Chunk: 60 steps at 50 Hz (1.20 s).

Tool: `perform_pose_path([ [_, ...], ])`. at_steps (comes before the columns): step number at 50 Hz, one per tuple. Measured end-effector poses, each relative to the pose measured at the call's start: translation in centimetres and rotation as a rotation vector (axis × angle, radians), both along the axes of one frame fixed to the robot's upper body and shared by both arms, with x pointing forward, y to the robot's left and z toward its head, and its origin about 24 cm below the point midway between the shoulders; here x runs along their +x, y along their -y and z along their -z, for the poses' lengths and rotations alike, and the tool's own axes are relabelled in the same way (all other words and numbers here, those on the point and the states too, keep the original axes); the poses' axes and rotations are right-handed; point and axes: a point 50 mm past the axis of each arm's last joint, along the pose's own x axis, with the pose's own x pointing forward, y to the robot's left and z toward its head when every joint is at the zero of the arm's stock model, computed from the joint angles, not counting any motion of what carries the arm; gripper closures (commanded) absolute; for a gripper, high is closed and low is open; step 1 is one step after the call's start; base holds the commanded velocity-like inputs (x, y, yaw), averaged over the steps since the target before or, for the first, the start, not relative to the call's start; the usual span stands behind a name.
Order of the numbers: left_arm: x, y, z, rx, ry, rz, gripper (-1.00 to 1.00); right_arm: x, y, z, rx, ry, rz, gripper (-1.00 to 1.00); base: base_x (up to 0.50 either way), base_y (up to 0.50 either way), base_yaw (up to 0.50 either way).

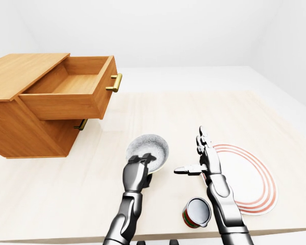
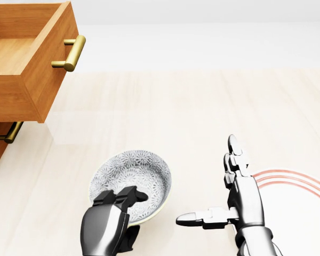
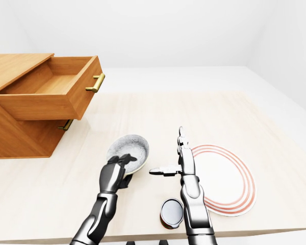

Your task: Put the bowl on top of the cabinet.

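**Me:** Head view gives it best: the bowl point(image 2: 132, 182) is low and left of centre, and my left hand point(image 2: 113, 224) has its fingers curled over the near rim. I judge that a grip, though I cannot tell whether the bowl is lifted or sits on the desk point(image 2: 165, 112).

**Partner:** And your right hand?

**Me:** My right hand point(image 2: 236, 201) is just right of the bowl, not touching it, spread flat with fingers straight and thumb pointing toward the bowl. It holds nothing.

**Partner:** What lies around?

**Me:** In the left-eye view a plate point(image 1: 252, 181) with red rings lies under and beyond my right hand, and a can point(image 1: 197, 212) stands near the desk's lower edge between my forearms. The cabinet point(image 1: 20, 71) sits well apart at upper left, its top drawer point(image 1: 74, 87) pulled open, brass handle point(image 1: 115, 82) showing.

**Partner:** So which step?

**Me:** Grasp made, carry not yet begun, I'd say. Next I must raise the bowl well above the open drawer and reach left to the flat wooden top, keeping the bowl level and clear of the drawer.
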Motion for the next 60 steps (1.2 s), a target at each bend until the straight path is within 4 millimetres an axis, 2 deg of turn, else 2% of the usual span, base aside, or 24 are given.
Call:
perform_pose_path([
  [14, -0.2, -0.2, -0.3, 0.01, 0.015, -0.002, 0.98, 0.0, -0.3, 0.2, -0.005, -0.001, -0.01, -1.0, 0.0, 0.0, 0.0],
  [21, 0.2, -0.4, -2.2, 0.011, 0.106, -0.008, 0.97, -0.1, -0.3, 0.2, -0.006, 0.0, -0.014, -1.0, 0.0, 0.0, 0.0],
  [35, 2.8, -2.1, -10.8, 0.09, 0.338, -0.034, 0.98, -0.3, -0.7, 0.1, -0.007, 0.003, -0.027, -1.0, 0.0, 0.0, 0.0],
  [50, 3.7, -4.0, -18.7, 0.22, 0.46, -0.066, 0.97, -0.4, -0.9, 0.1, -0.006, 0.003, -0.039, -1.0, 0.0, 0.0, 0.0],
  [56, 4.7, -5.9, -22.6, 0.288, 0.505, -0.114, 0.98, -0.4, -0.9, 0.1, -0.004, 0.005, -0.042, -1.0, 0.0, 0.0, 0.0],
  [60, 6.6, -9.5, -26.6, 0.366, 0.533, -0.2, 0.98, -0.4, -1.1, 0.2, -0.005, 0.004, -0.047, -1.0, 0.0, 0.0, 0.0],
])
